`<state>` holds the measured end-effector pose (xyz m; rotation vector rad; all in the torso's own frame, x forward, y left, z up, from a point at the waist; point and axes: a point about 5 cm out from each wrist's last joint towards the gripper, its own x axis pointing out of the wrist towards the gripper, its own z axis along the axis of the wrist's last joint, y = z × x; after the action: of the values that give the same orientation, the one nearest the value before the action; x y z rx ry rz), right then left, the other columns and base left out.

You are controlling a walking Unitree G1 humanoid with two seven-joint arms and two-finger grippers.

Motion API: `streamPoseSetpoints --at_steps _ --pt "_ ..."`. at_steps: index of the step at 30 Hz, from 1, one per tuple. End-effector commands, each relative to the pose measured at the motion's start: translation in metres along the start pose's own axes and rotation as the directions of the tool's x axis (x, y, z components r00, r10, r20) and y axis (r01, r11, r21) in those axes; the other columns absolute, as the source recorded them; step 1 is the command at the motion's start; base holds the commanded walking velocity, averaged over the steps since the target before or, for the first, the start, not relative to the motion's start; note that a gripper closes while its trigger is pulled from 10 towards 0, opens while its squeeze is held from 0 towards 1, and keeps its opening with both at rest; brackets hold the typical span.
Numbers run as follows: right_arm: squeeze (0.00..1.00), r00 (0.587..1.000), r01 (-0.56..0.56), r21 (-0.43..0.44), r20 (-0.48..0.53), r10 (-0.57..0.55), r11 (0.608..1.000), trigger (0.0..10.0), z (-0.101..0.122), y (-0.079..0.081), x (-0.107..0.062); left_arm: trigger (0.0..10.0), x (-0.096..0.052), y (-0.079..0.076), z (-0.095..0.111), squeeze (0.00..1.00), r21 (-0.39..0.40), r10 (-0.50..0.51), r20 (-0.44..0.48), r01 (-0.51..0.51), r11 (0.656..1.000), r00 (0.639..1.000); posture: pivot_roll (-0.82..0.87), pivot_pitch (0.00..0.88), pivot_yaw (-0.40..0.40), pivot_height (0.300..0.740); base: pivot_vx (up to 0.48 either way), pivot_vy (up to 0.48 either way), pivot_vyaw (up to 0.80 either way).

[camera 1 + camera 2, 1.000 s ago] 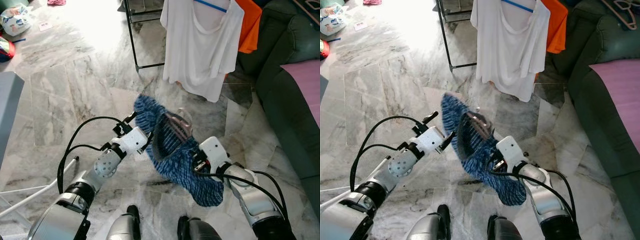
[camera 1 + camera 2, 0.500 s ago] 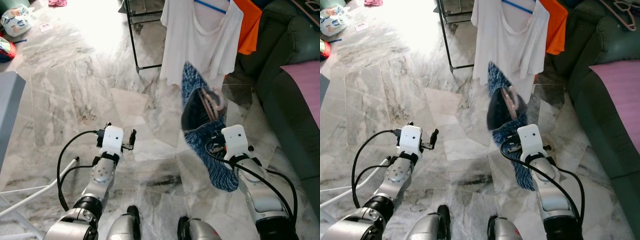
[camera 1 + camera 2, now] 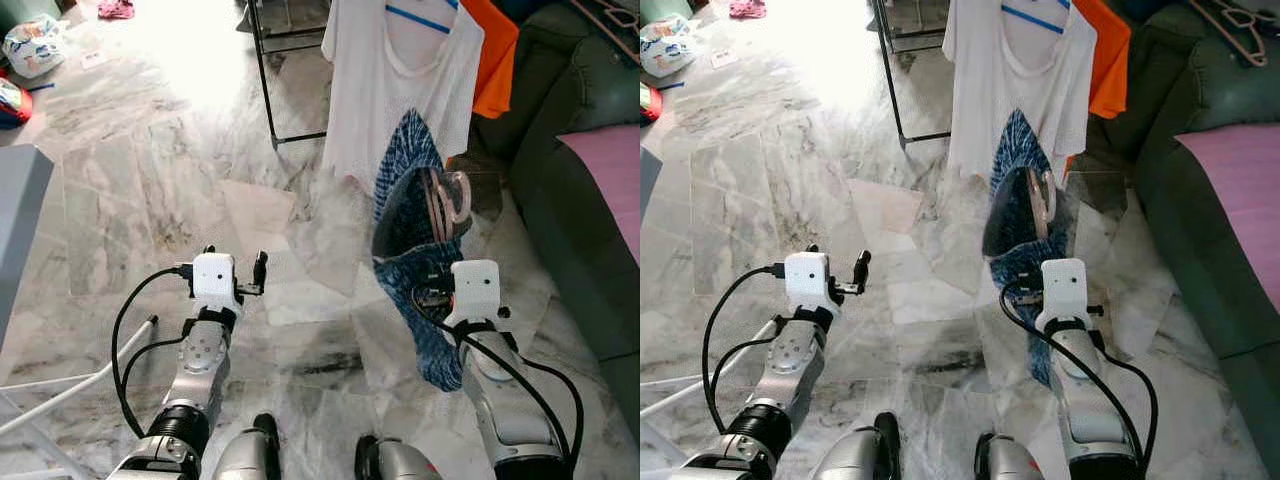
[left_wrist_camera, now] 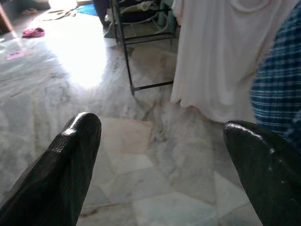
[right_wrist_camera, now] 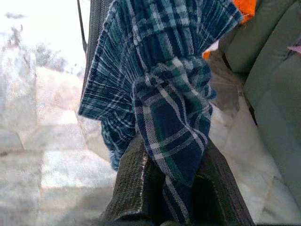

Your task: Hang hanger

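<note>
The right gripper (image 3: 437, 290) clamps a soft, floppy blue plaid shirt on its pale hanger (image 3: 440, 200), likely best held by the stiff hanger, while the left gripper (image 3: 255, 272) hangs spread and empty.

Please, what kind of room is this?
Probably a home living room used for drying laundry: a marble floor, a dark green sofa, and a white T-shirt on a black clothes rack.
</note>
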<state>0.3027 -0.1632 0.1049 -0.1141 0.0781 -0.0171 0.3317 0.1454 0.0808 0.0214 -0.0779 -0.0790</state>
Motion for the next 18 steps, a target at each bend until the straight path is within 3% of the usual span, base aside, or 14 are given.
streamPoseSetpoints --at_steps 1,18 --pt "0.00 0.999 0.005 0.018 0.033 -0.005 1.000 10.0 0.0065 -0.0002 -0.0004 10.0 0.0016 0.0000 0.0019 0.00 -0.010 -0.005 -0.003 0.005 1.000 1.000 -0.05 0.175 0.023 0.740 0.262 0.000 0.00" --pt "0.00 0.999 -0.030 0.035 0.031 0.029 0.999 10.0 0.0058 0.0094 0.0025 10.0 0.0042 -0.0092 0.0040 0.00 -0.033 -0.050 -0.010 0.050 0.998 0.999 -0.04 0.125 0.032 0.740 0.353 0.000 0.00"
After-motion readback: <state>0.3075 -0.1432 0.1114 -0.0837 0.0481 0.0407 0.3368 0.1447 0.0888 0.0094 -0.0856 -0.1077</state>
